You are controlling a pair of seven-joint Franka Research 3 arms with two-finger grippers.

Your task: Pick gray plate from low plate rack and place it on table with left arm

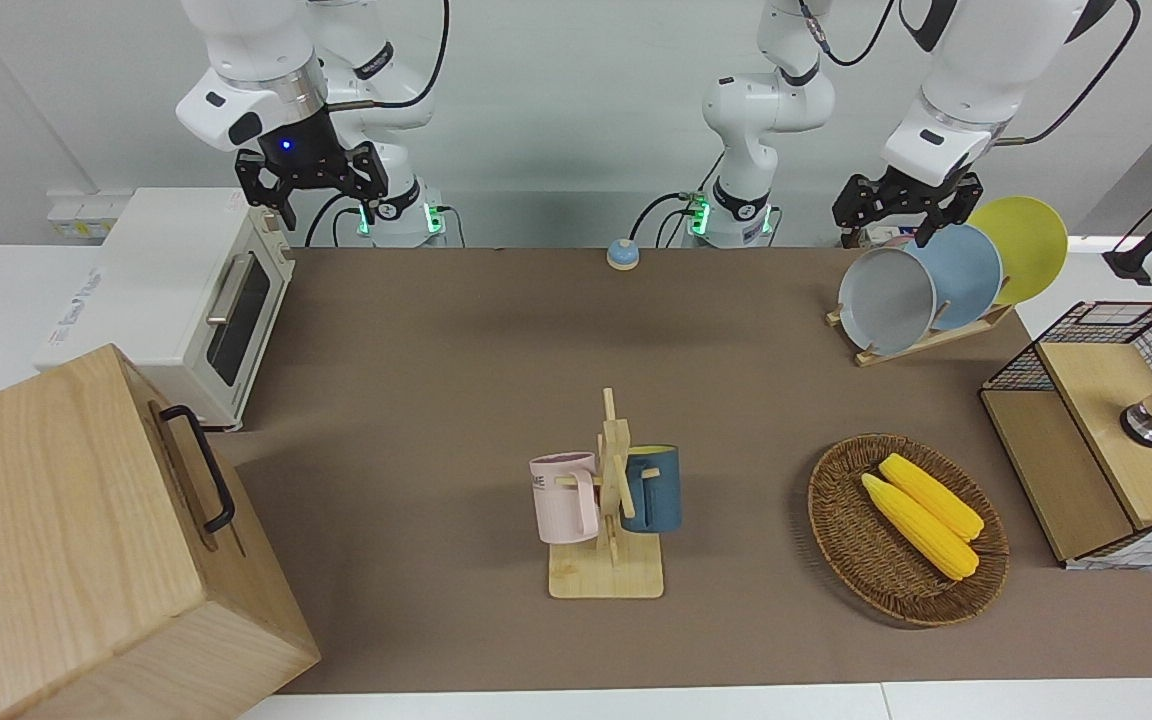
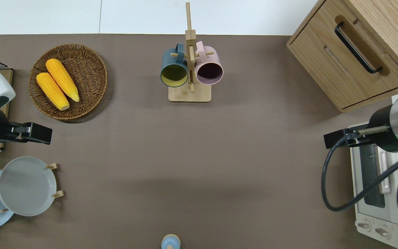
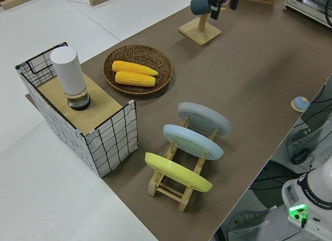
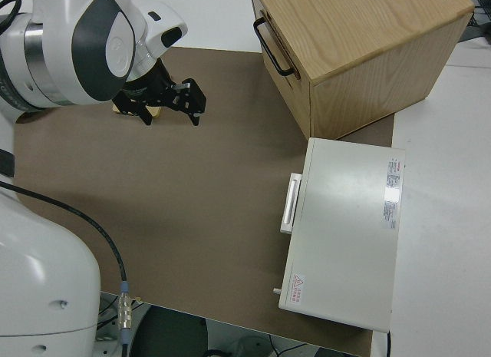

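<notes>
Table (image 1: pixel 456 400): low plate rack (image 3: pixel 179 181) at left arm's end. Gray plate (image 1: pixel 886 300) leans in its slot farthest from the robots, blue plate (image 1: pixel 961 275) beside it. Left gripper (image 1: pixel 908 205) high over table beside rack, fingers spread, empty. Right arm parked. Risk: a descending finger knocks the blue plate.

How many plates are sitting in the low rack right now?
3, all standing in the low plate rack: the gray plate at the end farthest from the robots, the light blue plate in the middle, the yellow plate nearest them. None looks hidden.
</notes>
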